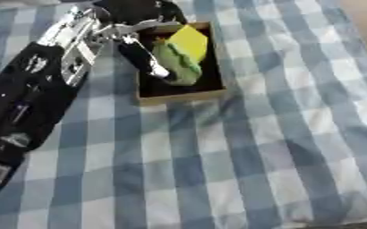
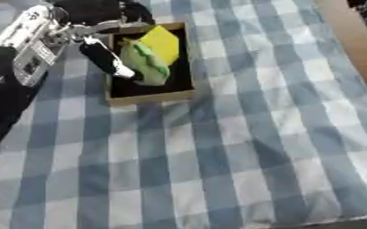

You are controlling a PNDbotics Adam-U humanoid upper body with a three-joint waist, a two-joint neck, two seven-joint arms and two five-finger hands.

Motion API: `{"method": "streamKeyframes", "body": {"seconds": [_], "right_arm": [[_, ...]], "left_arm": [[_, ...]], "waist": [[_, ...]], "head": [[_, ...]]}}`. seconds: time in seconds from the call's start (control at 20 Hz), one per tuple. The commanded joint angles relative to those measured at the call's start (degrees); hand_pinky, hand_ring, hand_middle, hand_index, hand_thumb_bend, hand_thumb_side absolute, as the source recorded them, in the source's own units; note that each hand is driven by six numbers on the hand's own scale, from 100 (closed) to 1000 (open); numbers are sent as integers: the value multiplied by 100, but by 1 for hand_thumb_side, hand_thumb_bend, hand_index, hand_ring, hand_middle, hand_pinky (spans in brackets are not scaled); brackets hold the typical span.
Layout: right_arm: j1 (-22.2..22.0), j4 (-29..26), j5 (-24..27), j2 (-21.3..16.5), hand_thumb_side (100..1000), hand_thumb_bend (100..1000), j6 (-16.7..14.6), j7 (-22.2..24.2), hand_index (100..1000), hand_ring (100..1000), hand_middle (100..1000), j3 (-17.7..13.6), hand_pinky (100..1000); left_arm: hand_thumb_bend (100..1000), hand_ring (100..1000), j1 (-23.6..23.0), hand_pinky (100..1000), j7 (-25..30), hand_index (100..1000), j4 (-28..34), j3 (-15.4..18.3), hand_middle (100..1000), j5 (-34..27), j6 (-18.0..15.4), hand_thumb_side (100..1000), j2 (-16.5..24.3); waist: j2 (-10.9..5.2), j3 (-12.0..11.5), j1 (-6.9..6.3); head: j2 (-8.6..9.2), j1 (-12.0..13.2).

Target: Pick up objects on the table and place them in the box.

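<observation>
Since the green thing (image 1: 177, 63) and the yellow thing (image 1: 189, 41) already lie inside the box (image 1: 179, 95) at the upper middle of the frame, you look to be at the tail of a placing step rather than the start of one. The yellow thing leans against the box's far right corner, and the green one sits just below it, overlapping its lower edge.

Your left hand (image 1: 143, 56) reaches in from the upper left of the frame, over the box's left wall, with one straight dark finger running down to a pale tip that touches or nearly touches the green thing. The fingers look extended rather than curled, so I judge it released, holding nothing, though blur leaves some doubt. Your right hand seems to show only at the top right corner of the right eye view.

Next, you would do well to lift that hand straight up and clear of the box wall before swinging it away, so the finger does not drag the green thing out or nudge the box.

No other loose object shows on the cloth (image 1: 241, 170), a blue and white check that covers the bench across the whole lower frame. If more remains to pick, it lies outside these views. At the right edge of the right eye view a bare brown strip (image 2: 351, 49) runs beside the cloth; whether it is bench or floor I cannot tell.
</observation>
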State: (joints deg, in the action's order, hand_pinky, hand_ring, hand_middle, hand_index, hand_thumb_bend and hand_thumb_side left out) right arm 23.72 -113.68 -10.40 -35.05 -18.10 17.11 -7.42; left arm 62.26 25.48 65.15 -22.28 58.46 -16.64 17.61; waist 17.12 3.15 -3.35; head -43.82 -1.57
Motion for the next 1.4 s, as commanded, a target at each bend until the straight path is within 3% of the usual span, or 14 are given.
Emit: {"method": "streamKeyframes", "body": {"seconds": [0.05, 0.2, 0.4, 0.6, 0.95, 1.15, 1.4], "right_arm": [[58, -91, 46, -89, 914, 100, -5, -22, 772, 694, 691, -77, 554], [48, -91, 43, -84, 913, 100, -1, -26, 772, 694, 691, -83, 554], [36, -91, 33, -100, 912, 100, -1, -38, 772, 695, 691, -93, 556], [18, -91, 15, -121, 909, 100, -2, -66, 772, 696, 692, -108, 558], [-10, -91, -27, -168, 902, 100, -6, -141, 773, 697, 693, -134, 561], [-7, -91, -39, -200, 893, 100, -5, -230, 774, 698, 696, -142, 562], [15, -91, -28, -234, 875, 100, -6, -425, 779, 701, 699, -128, 562]], "left_arm": [[694, 976, 85, 935, -150, 939, 85, 112, 903, 275, 59, 522, 19], [672, 977, 79, 933, -253, 934, 208, 127, 898, 214, 104, 503, 34], [566, 979, 60, 927, -311, 921, 747, 145, 889, -287, 226, 534, 167], [461, 974, -27, 915, -366, 900, 1800, 269, 869, -1071, 516, 542, 425], [380, 958, -541, 881, -642, 855, 3968, 838, 835, -2460, 1387, 399, 1075], [304, 953, -1110, 870, -1312, 836, 4841, 1237, 813, -3285, 1992, 443, 1454], [280, 944, -1804, 857, -2708, 821, 4942, 1667, 821, -3928, 1892, 482, 1745]], "waist": [[-103, -3, 58], [-107, -16, 62], [-124, -46, 66], [-152, -83, 72], [-207, -165, 88], [-241, -222, 112], [-289, -323, 198]], "head": [[-29, 23], [-29, 20], [-29, 1], [-29, -41], [-29, -126], [-29, -195], [-29, -307]]}}
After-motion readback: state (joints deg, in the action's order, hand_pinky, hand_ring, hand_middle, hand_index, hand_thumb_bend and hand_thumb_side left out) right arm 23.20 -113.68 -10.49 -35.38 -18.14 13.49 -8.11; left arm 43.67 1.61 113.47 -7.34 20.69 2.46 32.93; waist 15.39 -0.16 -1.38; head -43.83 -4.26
